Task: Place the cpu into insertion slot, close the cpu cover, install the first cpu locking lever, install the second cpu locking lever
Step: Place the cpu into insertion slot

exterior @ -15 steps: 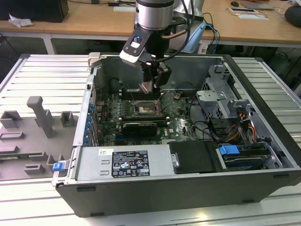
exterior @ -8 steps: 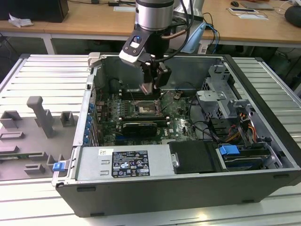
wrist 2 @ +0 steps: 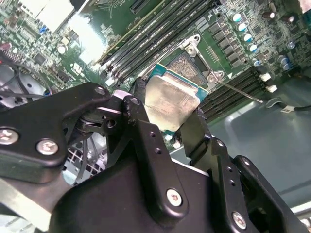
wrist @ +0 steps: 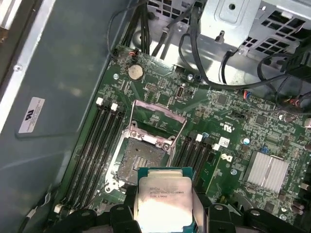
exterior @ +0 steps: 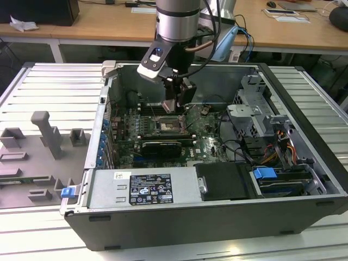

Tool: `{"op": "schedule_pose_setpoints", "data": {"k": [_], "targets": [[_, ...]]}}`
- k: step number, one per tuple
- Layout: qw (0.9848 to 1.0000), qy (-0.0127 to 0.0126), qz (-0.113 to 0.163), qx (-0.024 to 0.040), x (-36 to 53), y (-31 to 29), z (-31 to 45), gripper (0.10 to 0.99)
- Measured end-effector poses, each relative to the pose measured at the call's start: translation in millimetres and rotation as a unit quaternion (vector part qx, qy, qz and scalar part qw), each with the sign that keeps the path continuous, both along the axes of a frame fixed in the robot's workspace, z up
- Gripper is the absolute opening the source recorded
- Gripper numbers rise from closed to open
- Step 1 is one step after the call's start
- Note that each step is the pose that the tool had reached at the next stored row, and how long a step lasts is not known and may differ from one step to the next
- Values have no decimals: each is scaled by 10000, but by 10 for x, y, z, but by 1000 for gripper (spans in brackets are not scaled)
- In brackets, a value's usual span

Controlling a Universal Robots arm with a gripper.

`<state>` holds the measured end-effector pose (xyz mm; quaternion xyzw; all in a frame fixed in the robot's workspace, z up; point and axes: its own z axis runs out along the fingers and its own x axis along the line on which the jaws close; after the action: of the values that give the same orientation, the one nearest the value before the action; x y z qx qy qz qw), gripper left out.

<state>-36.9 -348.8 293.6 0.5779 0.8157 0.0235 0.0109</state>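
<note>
One cpu (wrist: 164, 199) held in tool (wrist 2: 170, 110), above insertion slot (wrist: 141, 162)

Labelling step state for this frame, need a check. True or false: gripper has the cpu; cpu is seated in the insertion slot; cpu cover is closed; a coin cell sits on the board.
1. The gripper holds the cpu. True.
2. The cpu is seated in the insertion slot. False: the slot is bare and the cpu is between the fingers, off it.
3. The cpu cover is closed. False: it is swung up, open.
4. A coin cell sits on the board. True.
</note>
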Motion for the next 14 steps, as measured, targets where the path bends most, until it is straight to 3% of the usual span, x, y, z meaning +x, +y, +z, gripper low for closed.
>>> {"op": "schedule_pose_setpoints", "data": {"k": [3,8,10,14], "targets": [[9994,2,-354,-1,0,0,-79,533],[9975,0,-706,-1,-1,4,-184,533],[9970,-100,-766,3,-18,8,-212,533],[9968,-128,-784,-5,-36,8,-238,533]]}}
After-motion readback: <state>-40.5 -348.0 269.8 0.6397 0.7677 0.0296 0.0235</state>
